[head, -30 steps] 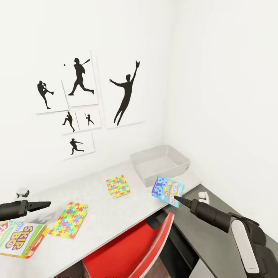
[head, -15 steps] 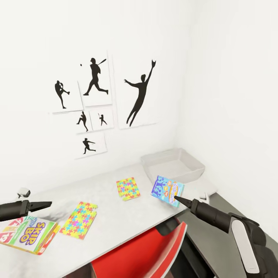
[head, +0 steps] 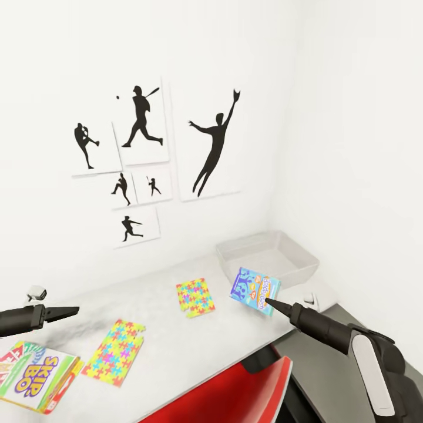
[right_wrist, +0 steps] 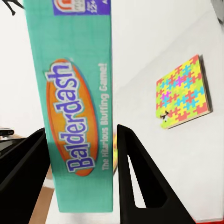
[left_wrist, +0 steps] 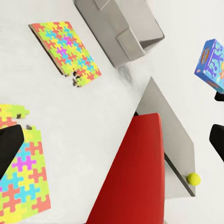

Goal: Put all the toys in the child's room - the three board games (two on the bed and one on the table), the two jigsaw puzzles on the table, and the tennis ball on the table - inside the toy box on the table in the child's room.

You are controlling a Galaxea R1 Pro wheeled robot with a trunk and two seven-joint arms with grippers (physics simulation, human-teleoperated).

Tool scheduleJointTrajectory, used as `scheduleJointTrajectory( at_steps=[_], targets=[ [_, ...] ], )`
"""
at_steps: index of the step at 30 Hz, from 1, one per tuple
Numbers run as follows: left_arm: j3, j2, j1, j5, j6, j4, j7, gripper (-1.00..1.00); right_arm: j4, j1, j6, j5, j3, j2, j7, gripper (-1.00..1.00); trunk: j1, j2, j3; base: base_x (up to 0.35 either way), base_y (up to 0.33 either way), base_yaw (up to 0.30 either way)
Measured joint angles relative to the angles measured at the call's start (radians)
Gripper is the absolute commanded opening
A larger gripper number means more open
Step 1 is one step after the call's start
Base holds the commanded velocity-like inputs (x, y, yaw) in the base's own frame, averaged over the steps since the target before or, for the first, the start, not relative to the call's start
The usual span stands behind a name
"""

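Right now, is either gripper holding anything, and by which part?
The right gripper holds the Balderdash game box by its narrow edge; the left gripper holds nothing.

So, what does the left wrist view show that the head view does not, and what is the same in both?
Left wrist view alone: the tennis ball on the dark corner of the table.

Head view alone: the Skip-Bo game lying on the table, and the sports prints on the wall.

Both: the two puzzles, the empty toy box, the red chair, and the blue game held in the right gripper.
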Motion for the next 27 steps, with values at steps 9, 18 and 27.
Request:
scheduleJointTrajectory(
  at_steps=[9, 18, 27],
  targets=[
    [0.000, 0.000, 0.000, 0.000, 0.000, 0.000, 0.000, 1.00, 0.000, 0.000, 0.001, -0.003, 0.000, 0.000, 0.000, -1.00, 0.000, 0.000, 0.000, 0.083, 0.006, 0.000],
    [0.000, 0.000, 0.000, 0.000, 0.000, 0.000, 0.000, 1.00, 0.001, 0.000, 0.000, -0.003, 0.000, -0.001, -0.001, -1.00, 0.000, 0.000, 0.000, 0.042, 0.011, 0.000],
    [0.000, 0.000, 0.000, 0.000, 0.000, 0.000, 0.000, 1.00, 0.003, 0.000, -0.002, -0.004, 0.000, -0.001, -0.001, -1.00, 0.000, 0.000, 0.000, 0.061, 0.001, 0.000]
  ],
)
